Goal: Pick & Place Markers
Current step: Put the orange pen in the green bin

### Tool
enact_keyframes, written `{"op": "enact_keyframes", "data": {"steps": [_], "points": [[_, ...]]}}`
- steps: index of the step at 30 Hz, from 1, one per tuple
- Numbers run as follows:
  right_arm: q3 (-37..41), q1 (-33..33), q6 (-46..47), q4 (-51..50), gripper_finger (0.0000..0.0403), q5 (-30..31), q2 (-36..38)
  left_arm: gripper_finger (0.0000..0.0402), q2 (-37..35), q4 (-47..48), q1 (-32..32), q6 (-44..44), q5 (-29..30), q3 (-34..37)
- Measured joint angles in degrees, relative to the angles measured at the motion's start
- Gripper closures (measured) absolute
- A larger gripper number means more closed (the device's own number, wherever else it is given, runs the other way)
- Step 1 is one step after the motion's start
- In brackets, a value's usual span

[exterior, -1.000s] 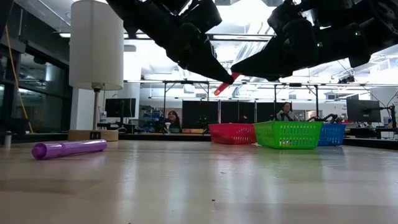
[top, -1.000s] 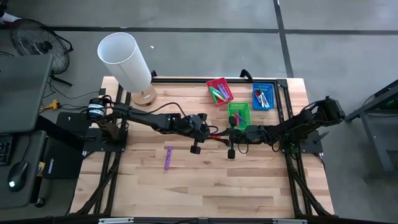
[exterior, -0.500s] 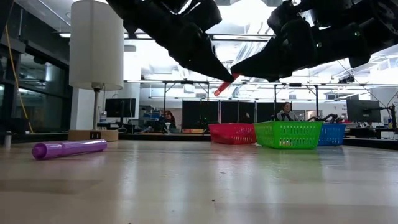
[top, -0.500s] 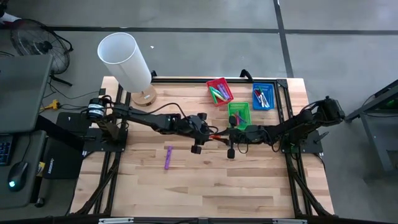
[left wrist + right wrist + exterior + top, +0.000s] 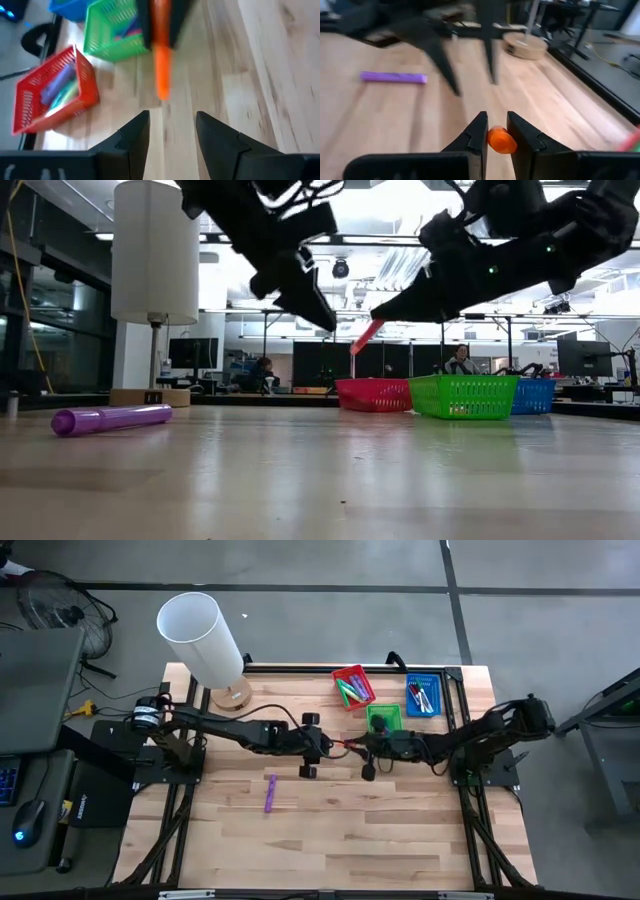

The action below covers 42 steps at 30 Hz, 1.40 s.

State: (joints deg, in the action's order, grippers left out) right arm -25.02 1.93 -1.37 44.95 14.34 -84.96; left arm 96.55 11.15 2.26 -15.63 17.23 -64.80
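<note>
My right gripper (image 5: 362,746) is shut on an orange marker (image 5: 365,337) above the middle of the table. My left gripper (image 5: 172,131) stands open a short way to the marker's left. It faces the marker's free end (image 5: 161,87) and touches nothing. A purple marker (image 5: 270,793) lies flat on the wood nearer the front left. A red tray (image 5: 353,687), a green tray (image 5: 384,720) and a blue tray (image 5: 422,697) stand at the far right, with markers in them. My right gripper pinches the orange marker by one end (image 5: 501,141) between its two fingers. The fingers come nearly level from the table's right side, roughly in line with the marker. The marker sticks out past the fingertips toward my left gripper, slants downward (image 5: 362,340) and hangs clear of the table.
A lamp with a tall white shade (image 5: 200,635) and a round wooden base (image 5: 232,695) stands at the far left corner. Bare wood (image 5: 330,830) stretches along the near half of the table. In the low view, people sit at desks in the room behind.
My left gripper has let go of the orange marker and drawn back toward the table's left. My right gripper has kept the marker and shifted slightly toward the far edge. The marker's free end has dropped, so it now slants downward.
</note>
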Motion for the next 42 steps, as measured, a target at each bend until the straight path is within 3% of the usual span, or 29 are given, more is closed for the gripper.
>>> {"op": "enact_keyframes", "data": {"steps": [18,27,37,42], "points": [[0.0,-8.41,14.78,-36.68,0.0359,15.14,21.23,0.0245,0.25,4.46,0.0,4.69,-0.19,0.25],[0.02,-9.85,19.39,-40.84,0.0359,20.35,18.25,0.0245,0.25,4.38,0.0,5.95,-0.25,0.25],[0.02,-9.79,22.31,-38.31,0.0359,25.52,10.05,0.0245,0.25,4.38,0.0,6.86,-0.3,0.25],[0.02,-9.79,22.11,-34.97,0.0359,24.98,7.61,0.0245,0.25,4.42,0.0,6.95,-0.3,0.25]]}}
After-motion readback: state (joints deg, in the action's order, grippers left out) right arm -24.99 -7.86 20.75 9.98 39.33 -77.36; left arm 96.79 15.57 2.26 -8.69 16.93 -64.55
